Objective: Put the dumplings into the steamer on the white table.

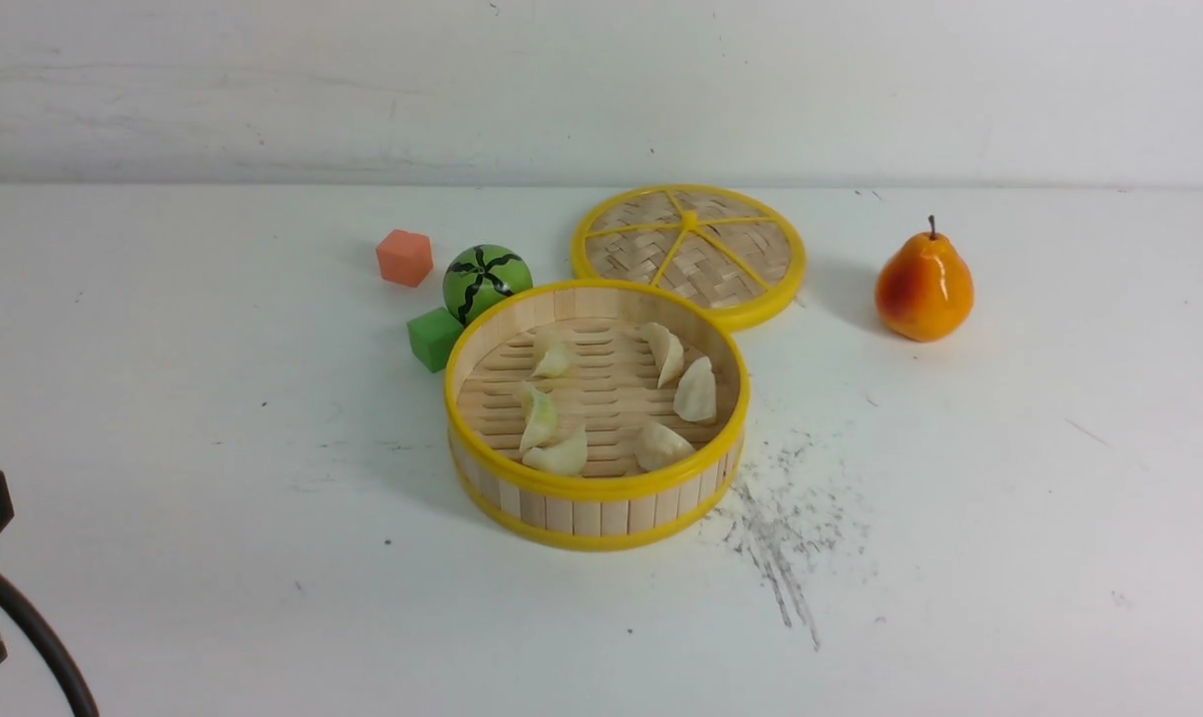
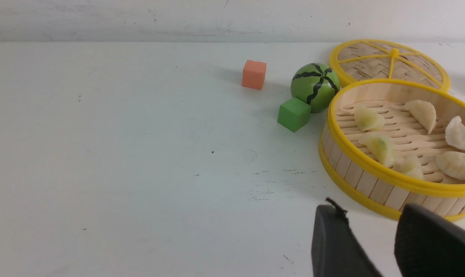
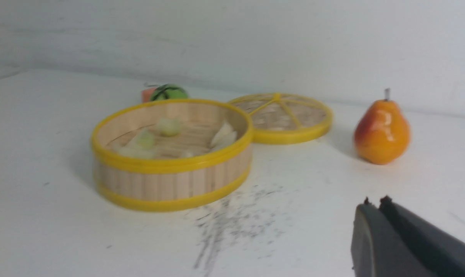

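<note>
Left pincer (image 2: 371,238): it is seen low at the left edge of the bench (image 1: 163,498), well apart from the basket. Its two black fingers are held apart, and nothing is held between them.

Orange block (image 1: 404,257), green block (image 1: 434,339), melon ball (image 1: 486,282): these are set just behind and left of the basket. They are not part of the job.

Steamer (image 1: 601,488): the round bamboo basket is set near the middle of the bench, with its top open.

Dumplings (image 1: 696,391): six are counted, and all are seen lying on the slats inside the steamer. None is seen on the bench, so the job is judged to be done.

How a dumpling would be handled: it is judged to be light, small and a bit squashy. It is best pinched softly across its fat middle.

Lid (image 1: 689,249): it is laid flat behind the steamer, touching its rim.

Pear (image 1: 923,287): it is stood upright, well to the right.

Right pincer (image 3: 375,204): its fingers are pressed together. Nothing is held.
</note>
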Available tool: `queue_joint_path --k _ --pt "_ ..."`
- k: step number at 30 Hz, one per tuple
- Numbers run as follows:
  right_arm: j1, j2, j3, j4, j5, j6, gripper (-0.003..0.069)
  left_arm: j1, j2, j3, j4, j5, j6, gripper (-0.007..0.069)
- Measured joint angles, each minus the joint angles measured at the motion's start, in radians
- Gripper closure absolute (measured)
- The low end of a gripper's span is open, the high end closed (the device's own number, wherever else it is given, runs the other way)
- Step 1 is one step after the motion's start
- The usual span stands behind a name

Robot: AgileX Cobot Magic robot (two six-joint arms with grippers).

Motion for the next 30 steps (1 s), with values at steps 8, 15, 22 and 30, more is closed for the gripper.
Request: queue_joint_path --k 8,15,22,30 --pt "-0.142 -0.020 0.000 0.114 0.313 -0.055 0.0640 0.000 0.000 0.000 0.000 -0.001 0.000 0.0388" --pt "-0.143 -0.020 -0.009 0.135 0.357 -0.072 0.0640 0.000 0.000 0.000 0.000 0.000 0.000 0.0388" --pt "-0.144 -0.020 -0.009 0.145 0.358 -0.075 0.0636 0.000 0.000 0.000 0.000 0.000 0.000 0.0388" --pt "-0.145 -0.020 -0.009 0.146 0.358 -0.075 0.0622 0.000 0.000 0.000 0.000 0.000 0.000 0.0386"
